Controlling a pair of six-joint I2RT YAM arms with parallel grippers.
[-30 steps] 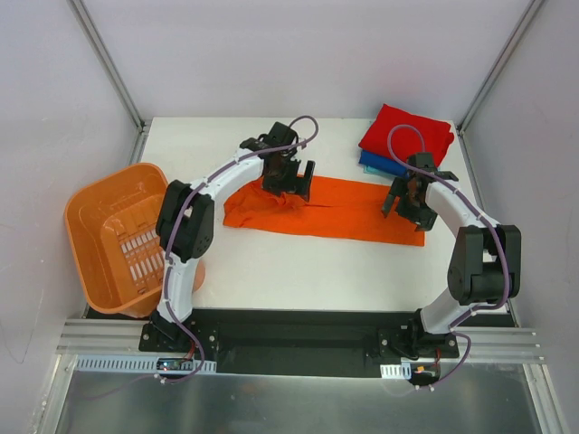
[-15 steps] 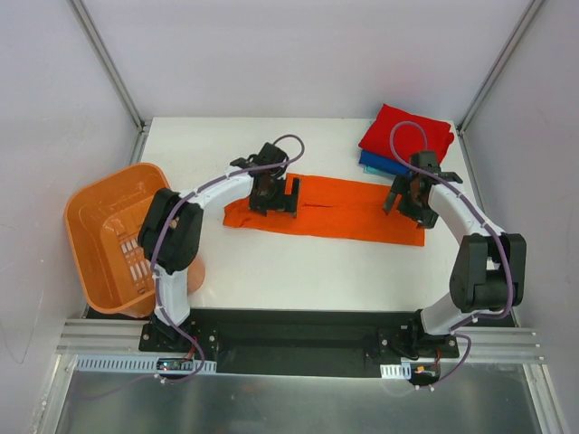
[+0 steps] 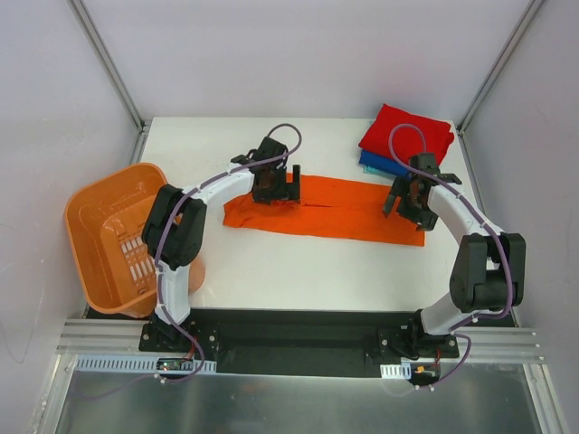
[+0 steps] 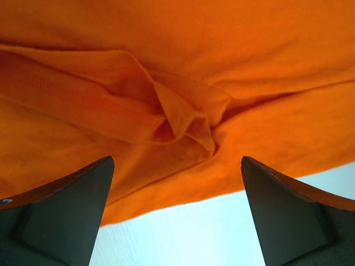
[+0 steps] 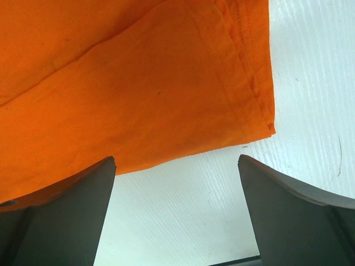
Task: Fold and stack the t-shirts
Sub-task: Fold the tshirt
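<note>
Orange t-shirt (image 3: 348, 210) (red t-shirt (image 3: 439, 137), blue t-shirt (image 3: 370, 164))

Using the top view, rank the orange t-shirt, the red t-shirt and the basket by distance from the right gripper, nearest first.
1. orange t-shirt, directly under the right gripper.
2. red t-shirt, behind it, back right corner.
3. basket, far left.

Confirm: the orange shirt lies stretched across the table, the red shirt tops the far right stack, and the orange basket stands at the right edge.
Wrong: the orange basket stands at the left edge, as the top external view shows. The orange shirt across the table and the red shirt atop the far right stack are right.
</note>
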